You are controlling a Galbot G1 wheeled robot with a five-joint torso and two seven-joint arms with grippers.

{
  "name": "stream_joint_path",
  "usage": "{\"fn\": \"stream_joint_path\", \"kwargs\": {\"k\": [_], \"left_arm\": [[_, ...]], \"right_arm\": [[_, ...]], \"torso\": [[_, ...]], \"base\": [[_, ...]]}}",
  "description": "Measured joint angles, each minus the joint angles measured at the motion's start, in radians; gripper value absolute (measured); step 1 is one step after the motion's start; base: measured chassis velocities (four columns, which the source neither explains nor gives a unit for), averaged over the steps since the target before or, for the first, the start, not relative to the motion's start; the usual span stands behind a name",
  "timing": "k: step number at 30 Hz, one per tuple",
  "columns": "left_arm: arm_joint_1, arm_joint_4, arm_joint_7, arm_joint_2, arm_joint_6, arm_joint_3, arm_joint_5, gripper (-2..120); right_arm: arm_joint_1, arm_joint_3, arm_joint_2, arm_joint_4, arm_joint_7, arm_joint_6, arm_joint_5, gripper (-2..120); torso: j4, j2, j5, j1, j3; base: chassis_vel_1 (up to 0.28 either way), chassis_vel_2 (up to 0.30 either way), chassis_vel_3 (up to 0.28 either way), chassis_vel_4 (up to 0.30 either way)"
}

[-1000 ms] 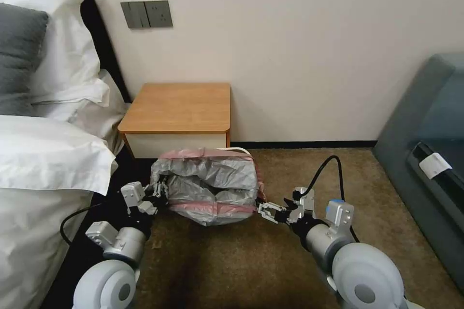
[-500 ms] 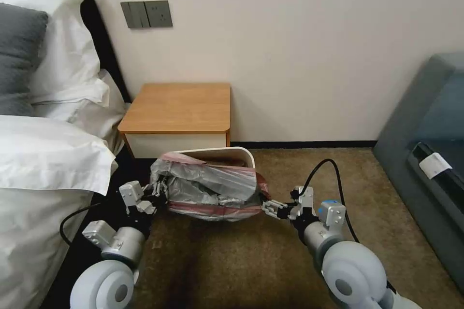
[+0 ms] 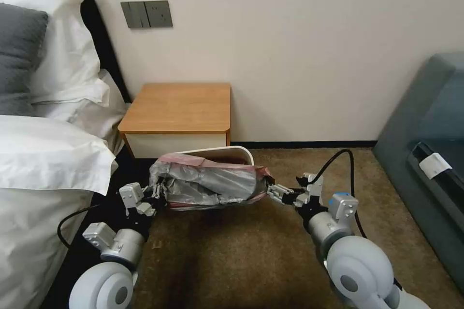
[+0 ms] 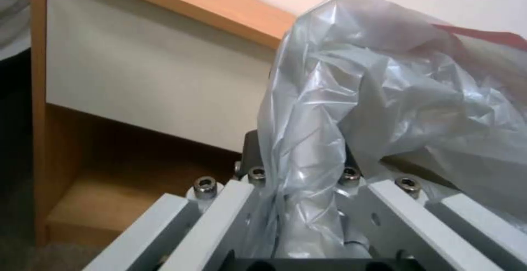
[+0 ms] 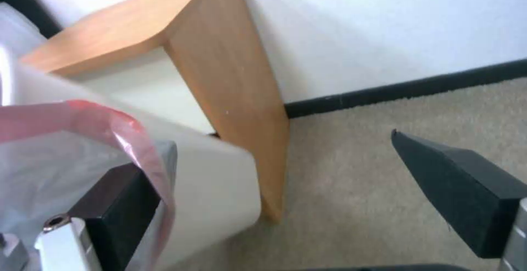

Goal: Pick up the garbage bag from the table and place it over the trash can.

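The garbage bag [image 3: 208,181], grey and wrinkly with a pinkish-red rim, lies stretched across the top of the beige trash can [image 3: 218,150], which stands on the carpet in front of the wooden table [image 3: 179,106]. My left gripper [image 3: 157,193] is shut on the bag's left side; in the left wrist view the plastic [image 4: 357,98] is bunched between its fingers [image 4: 220,205]. My right gripper [image 3: 274,191] is at the bag's right corner. It is open, and the red rim [image 5: 126,135] hangs over one of its pads [image 5: 115,197], right beside the can's wall [image 5: 214,180].
A bed with white bedding [image 3: 48,154] runs along the left, close to my left arm. A grey upholstered seat [image 3: 430,125] stands at the right. The wall is right behind the table. Brown carpet [image 3: 251,256] lies open between my arms.
The puffed bag has sunk and flattened over the can, whose far rim came into view. My right gripper moved up and away with the bag's right corner. The left gripper barely shifted.
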Motion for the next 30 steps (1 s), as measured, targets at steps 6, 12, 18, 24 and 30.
{"fn": "stream_joint_path", "kwargs": {"k": [6,12,18,24,30], "left_arm": [[0.004,0.006,0.023,0.002,-0.017,0.002,0.027,6],[0.008,0.024,0.072,0.004,-0.045,-0.005,0.087,6],[0.013,0.035,0.122,0.004,-0.064,-0.014,0.128,6],[0.022,0.031,0.159,0.003,-0.074,-0.024,0.135,6],[0.027,0.015,0.185,0.003,-0.082,-0.037,0.115,6]], "right_arm": [[0.048,0.001,-0.014,-0.035,-0.010,0.000,0.031,100],[0.086,0.003,-0.028,-0.038,-0.012,0.000,0.058,100],[0.153,0.000,-0.052,-0.069,-0.012,-0.005,0.091,100],[0.195,-0.011,-0.070,-0.119,-0.026,-0.018,0.112,100],[0.243,-0.028,-0.080,-0.177,-0.038,-0.041,0.174,100]], "torso": [[0.0000,0.000,0.0001,0.000,0.000],[0.0001,0.000,0.0001,0.000,0.000],[0.0001,0.000,0.0000,0.000,0.000],[0.0000,0.000,0.0000,0.000,0.000],[0.0000,0.000,0.0000,0.000,0.000]], "base": [[0.000,0.000,0.000,0.000],[0.000,0.000,0.000,0.000],[0.000,0.000,0.000,0.000],[0.000,0.000,0.000,0.000],[0.000,0.000,0.000,0.000]]}}
